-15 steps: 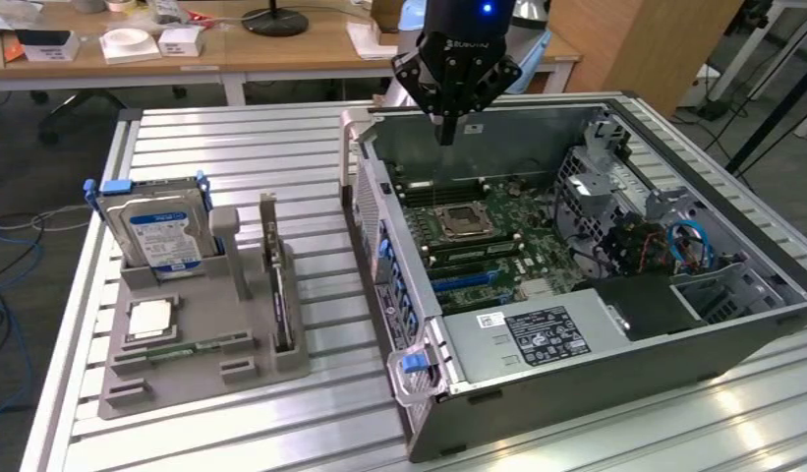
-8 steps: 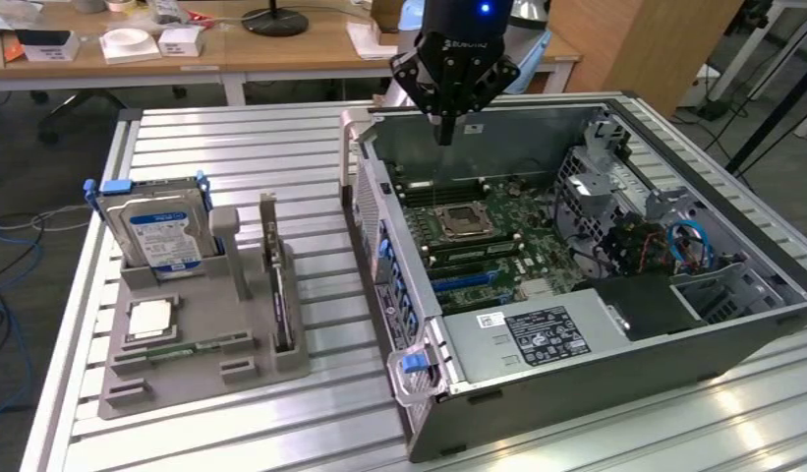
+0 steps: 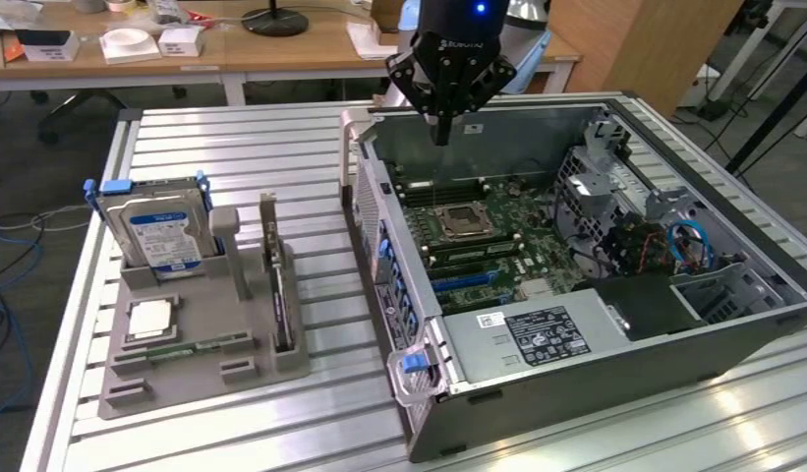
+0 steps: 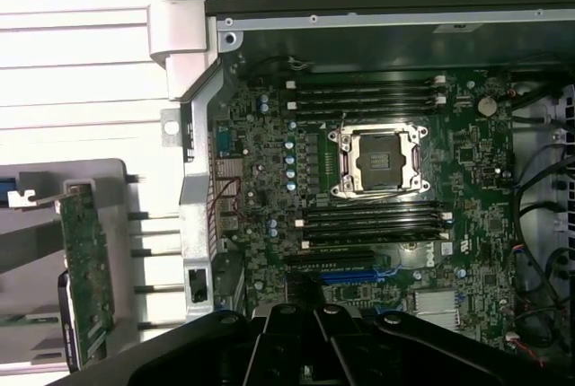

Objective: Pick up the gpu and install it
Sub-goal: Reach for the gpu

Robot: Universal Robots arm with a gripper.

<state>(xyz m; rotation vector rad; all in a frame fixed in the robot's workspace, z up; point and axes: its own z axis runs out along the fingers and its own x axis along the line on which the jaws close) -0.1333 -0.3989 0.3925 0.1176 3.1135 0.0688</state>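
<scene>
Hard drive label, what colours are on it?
Blue and white. The label shows best in the exterior view.

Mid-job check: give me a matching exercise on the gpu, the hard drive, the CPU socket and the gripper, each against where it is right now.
Things:
1. gpu
2. hard drive
3. CPU socket
4. gripper

Places and states:
A. on the motherboard inside the computer case
B. shut and empty, above the open case
C. standing on edge in the gray holder, on the side nearer the case
D. upright in the holder, blue-white label facing out

Pairs: 1-C, 2-D, 3-A, 4-B.
</scene>
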